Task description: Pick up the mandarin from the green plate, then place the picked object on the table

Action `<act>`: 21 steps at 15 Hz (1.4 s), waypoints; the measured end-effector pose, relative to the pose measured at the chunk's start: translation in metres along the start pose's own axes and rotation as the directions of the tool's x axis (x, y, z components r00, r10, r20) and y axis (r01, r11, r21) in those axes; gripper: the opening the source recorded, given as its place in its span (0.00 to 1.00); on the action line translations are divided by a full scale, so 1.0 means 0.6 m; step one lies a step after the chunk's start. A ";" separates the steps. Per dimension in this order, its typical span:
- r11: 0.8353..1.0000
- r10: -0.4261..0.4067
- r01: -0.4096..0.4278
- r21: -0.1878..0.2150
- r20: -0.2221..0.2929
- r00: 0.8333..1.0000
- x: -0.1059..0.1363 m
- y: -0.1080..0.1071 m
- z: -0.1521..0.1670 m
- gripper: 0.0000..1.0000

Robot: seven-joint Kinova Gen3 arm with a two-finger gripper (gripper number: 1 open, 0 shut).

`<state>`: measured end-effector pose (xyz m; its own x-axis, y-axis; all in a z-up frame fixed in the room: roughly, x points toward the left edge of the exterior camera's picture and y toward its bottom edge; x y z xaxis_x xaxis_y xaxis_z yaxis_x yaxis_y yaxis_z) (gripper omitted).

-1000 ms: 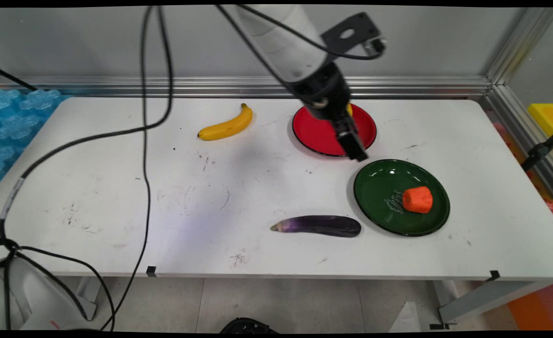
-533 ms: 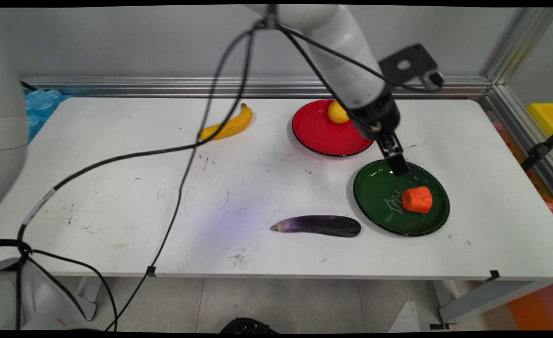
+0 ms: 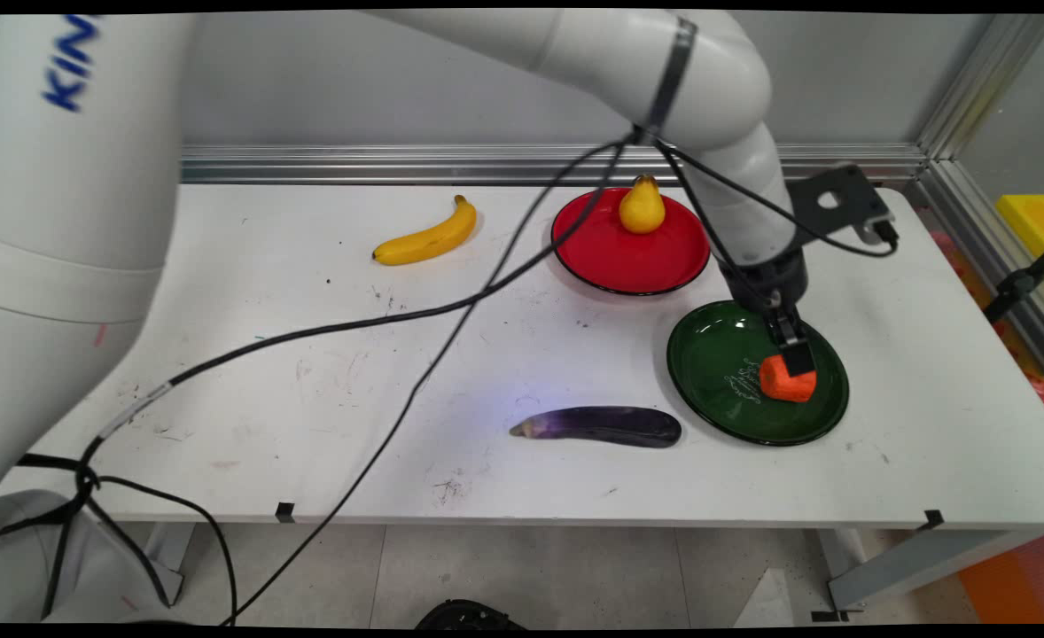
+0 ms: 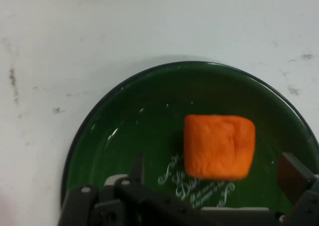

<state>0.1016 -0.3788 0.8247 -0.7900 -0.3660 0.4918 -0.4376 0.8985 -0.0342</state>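
Over the bench's right side, the gripper (image 3: 793, 356) hangs with jaws spread wide and empty, straddling an orange carrot chunk (image 4: 219, 146) that lies on the green plate (image 3: 708, 354), apparently not yet touching it. Just left lies an eggplant (image 3: 599, 425); farther back, a pear (image 3: 642, 206) stands on a red plate (image 3: 611, 257).

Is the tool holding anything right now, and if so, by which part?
Nothing is held. The tool is open above the orange block on the green plate, with one finger clear of the block's side.
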 end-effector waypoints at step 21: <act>0.997 0.066 -0.064 -0.042 0.048 0.997 0.033 -0.019 0.079 0.00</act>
<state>0.0708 -0.4077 0.7936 -0.8371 -0.3170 0.4458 -0.3675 0.9296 -0.0291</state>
